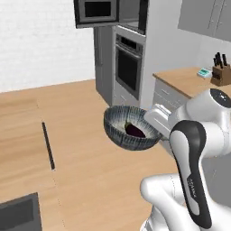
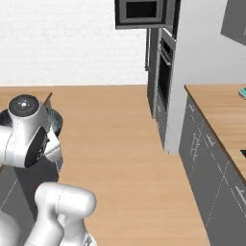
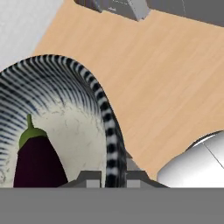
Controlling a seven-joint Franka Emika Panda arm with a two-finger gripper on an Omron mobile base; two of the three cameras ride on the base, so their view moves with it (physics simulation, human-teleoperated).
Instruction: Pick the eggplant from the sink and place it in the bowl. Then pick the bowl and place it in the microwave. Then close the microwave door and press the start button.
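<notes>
The bowl (image 1: 122, 131), dark streaked outside and pale inside, hangs in the air above the wooden floor. My gripper (image 1: 152, 128) is shut on its right rim. In the hand view the striped rim (image 3: 107, 131) runs down between my fingertips, with the gripper (image 3: 109, 178) clamped on it. The dark purple eggplant (image 1: 134, 130) lies inside the bowl, its green cap (image 3: 29, 133) pointing up in the hand view. The microwave (image 1: 97, 11) is high up ahead, and its door (image 1: 133, 13) stands open to the left. A corner of the sink (image 1: 18, 212) shows at the lower left.
An oven (image 1: 128, 67) sits below the microwave in a grey column. A wooden counter (image 1: 180, 81) on the right carries a knife block (image 1: 221, 72) and a teal item (image 1: 204, 72). Grey cabinets (image 2: 206, 158) line the right side. The island counter (image 1: 22, 135) lies to the left.
</notes>
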